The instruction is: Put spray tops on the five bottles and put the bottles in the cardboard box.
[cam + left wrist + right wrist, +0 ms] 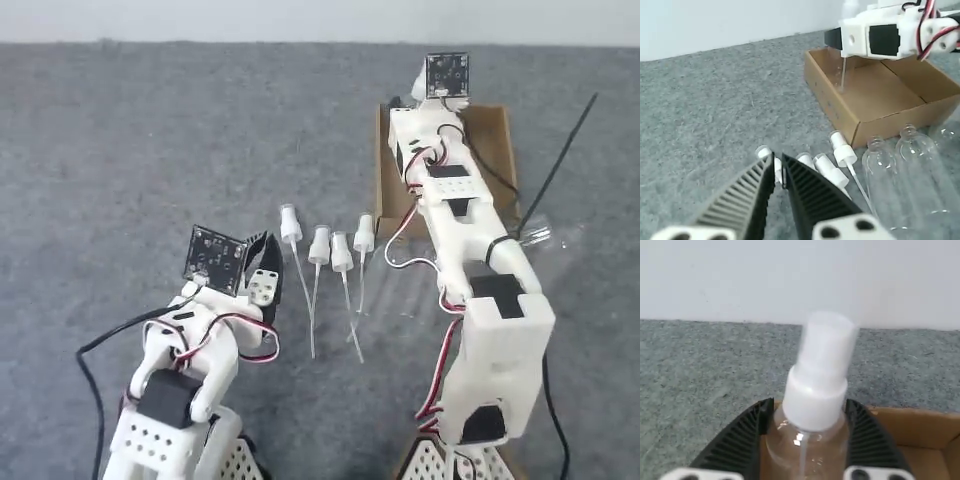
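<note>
Here, a capped bottle held over the box

The right gripper (810, 409) is clamped around a clear plastic bottle (807, 447) fitted with a white spray top (821, 365), above the brown cardboard box (498, 130). The left gripper (778, 170) sits low over the grey carpet (130, 150), its jaws almost together with nothing between them. Four loose white spray tops (320, 243) lie just beyond it. Uncapped clear bottles (880, 162) lie just beside the box.
</note>
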